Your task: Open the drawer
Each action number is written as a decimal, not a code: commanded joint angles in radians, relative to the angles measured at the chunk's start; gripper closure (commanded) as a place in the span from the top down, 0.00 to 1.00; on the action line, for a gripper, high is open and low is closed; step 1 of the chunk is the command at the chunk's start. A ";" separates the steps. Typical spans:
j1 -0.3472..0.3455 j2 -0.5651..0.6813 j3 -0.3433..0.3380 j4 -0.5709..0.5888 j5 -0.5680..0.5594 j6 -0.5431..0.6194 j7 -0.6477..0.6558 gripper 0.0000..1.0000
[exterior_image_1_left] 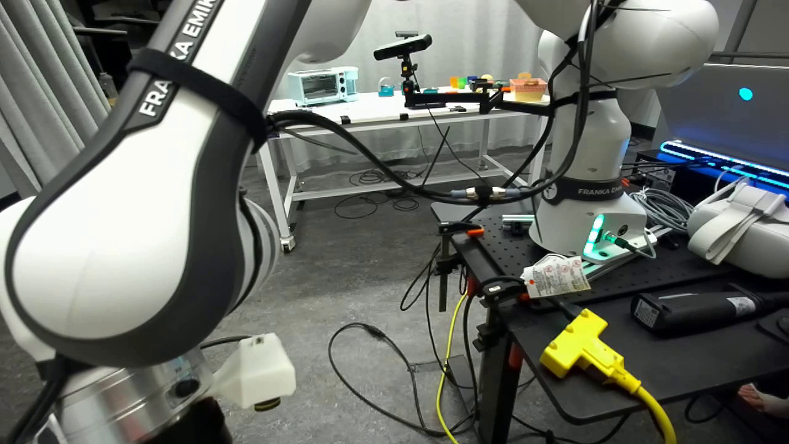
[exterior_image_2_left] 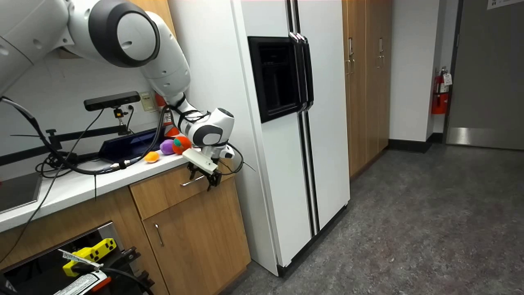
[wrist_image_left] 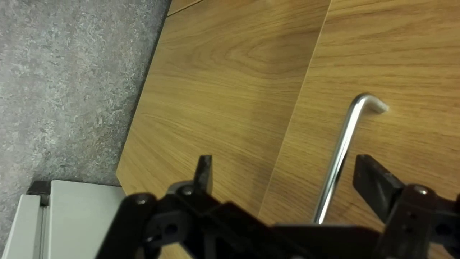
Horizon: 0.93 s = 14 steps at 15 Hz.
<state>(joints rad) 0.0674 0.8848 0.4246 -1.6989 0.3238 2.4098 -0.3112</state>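
Observation:
The drawer (exterior_image_2_left: pixel 157 196) is shut under the counter in an exterior view. Only its wooden front shows; its white inside is hidden. The front fills the right of the wrist view (wrist_image_left: pixel 413 136). Its silver bar handle (wrist_image_left: pixel 339 154) also shows in that exterior view (exterior_image_2_left: pixel 191 181). My gripper (wrist_image_left: pixel 284 162) is open. In the wrist view the handle runs between the two black fingers, nearer the right finger, with a gap on both sides. The handle's lower end is hidden behind the gripper. The gripper (exterior_image_2_left: pixel 202 180) also shows at the drawer front in an exterior view.
A cabinet door (exterior_image_2_left: pixel 200 237) with its own handle (exterior_image_2_left: pixel 159 234) is below the drawer. A white fridge (exterior_image_2_left: pixel 286 164) stands beside it. The counter (exterior_image_2_left: pixel 102 180) bears toy fruit (exterior_image_2_left: pixel 182 144) and a dark bin (exterior_image_2_left: pixel 127 145). Cables hang from the arm. A yellow power block (exterior_image_1_left: pixel 579 345) lies on the black robot table.

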 commanded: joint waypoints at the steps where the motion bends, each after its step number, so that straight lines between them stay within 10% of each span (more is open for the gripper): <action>1: -0.021 0.016 0.010 0.024 0.019 -0.035 -0.029 1.00; 14: -0.020 0.025 0.000 0.037 0.009 -0.052 -0.019 1.00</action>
<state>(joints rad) 0.0483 0.8895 0.4225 -1.6967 0.3238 2.4015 -0.3112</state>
